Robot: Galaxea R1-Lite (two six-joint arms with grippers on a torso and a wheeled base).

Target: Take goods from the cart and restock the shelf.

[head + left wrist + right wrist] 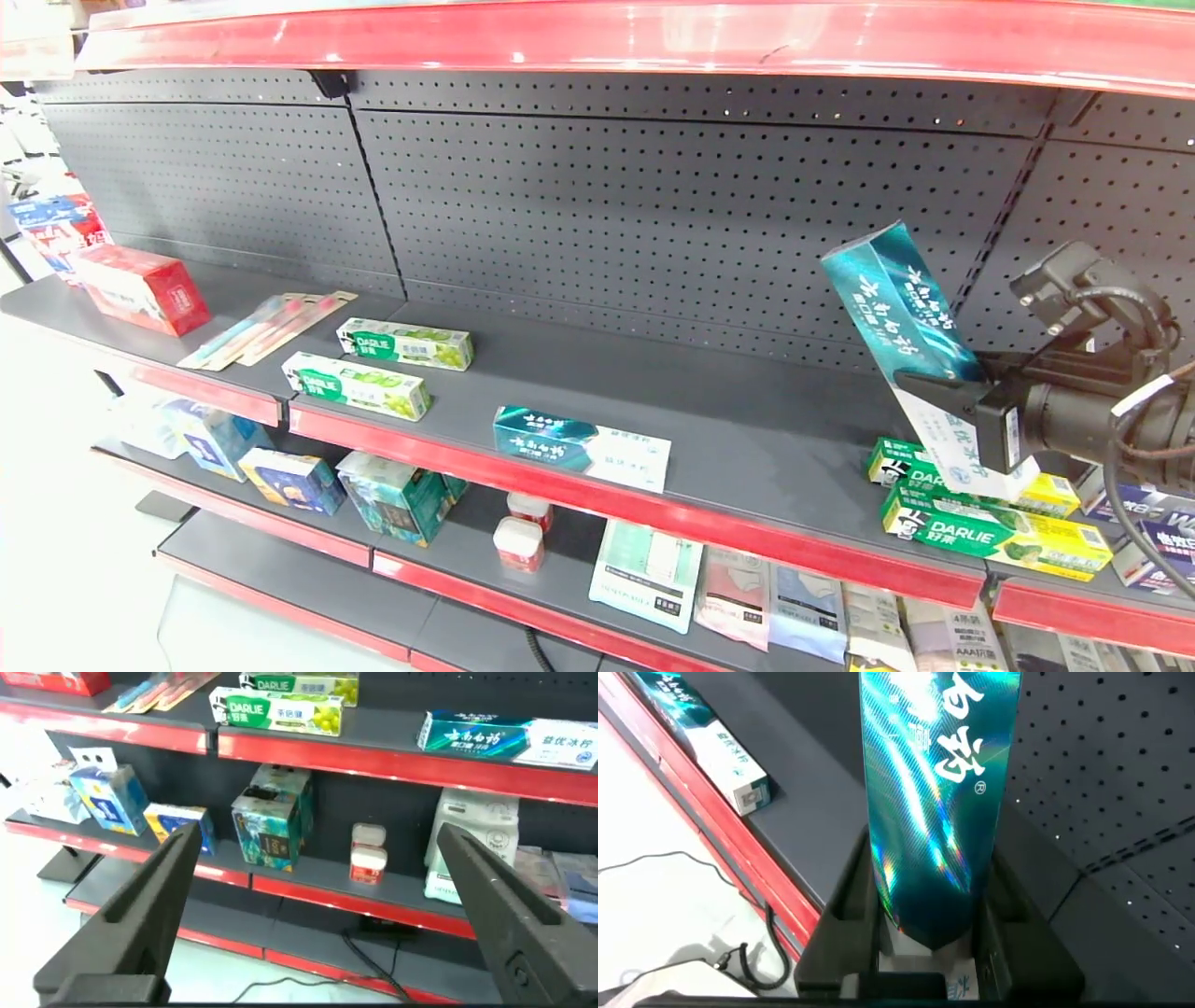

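Observation:
My right gripper [943, 392] is shut on a teal toothpaste box [906, 327], holding it tilted above the right end of the grey shelf [747, 439], over a stack of green and yellow toothpaste boxes [990, 523]. The held box [934, 803] rises between the gripper's fingers [848, 891]. A matching teal box [581, 447] lies flat near the shelf's front edge, also seen as the box [505, 737]. My left gripper [318, 915] hangs open below shelf level, in front of the lower shelf, with nothing between its fingers [140, 905].
Two green toothpaste boxes [373, 369] and toothbrush packs [266, 329] lie left of centre, with a red box [140, 289] beyond them. The lower shelves hold small cartons [397, 499], two jars [367, 854] and flat packets [649, 574]. A black pegboard [653, 205] backs the shelf.

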